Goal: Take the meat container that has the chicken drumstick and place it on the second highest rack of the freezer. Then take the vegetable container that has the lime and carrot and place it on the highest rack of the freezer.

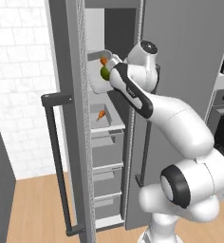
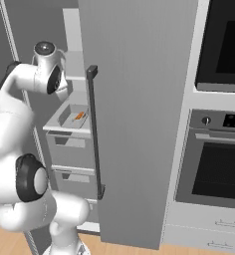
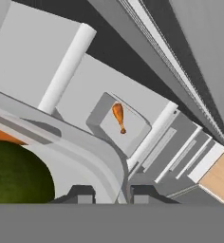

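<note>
The freezer (image 1: pixel 69 95) stands open. My gripper (image 3: pixel 113 193) is shut on the rim of the vegetable container (image 3: pixel 92 154), a light-grey tray holding the dark-green lime (image 3: pixel 14 173) and the orange carrot (image 3: pixel 0 135). In the left base view the gripper (image 1: pixel 113 65) holds that container (image 1: pixel 96 78) in front of the freezer opening at upper-shelf height, not yet over the highest rack (image 3: pixel 28 57). Below, the meat container (image 1: pixel 100 116) with the chicken drumstick (image 3: pixel 118 116) sits flat on the second highest rack (image 3: pixel 83 97), just above the grey drawers (image 1: pixel 107 152).
The freezer door with its dark bar handle (image 1: pixel 57 161) swings out on the left. A closed tall grey door (image 2: pixel 139 124) with a handle stands right of the opening. Black-fronted ovens (image 2: pixel 219 169) are further right. White brick wall and wood floor lie left.
</note>
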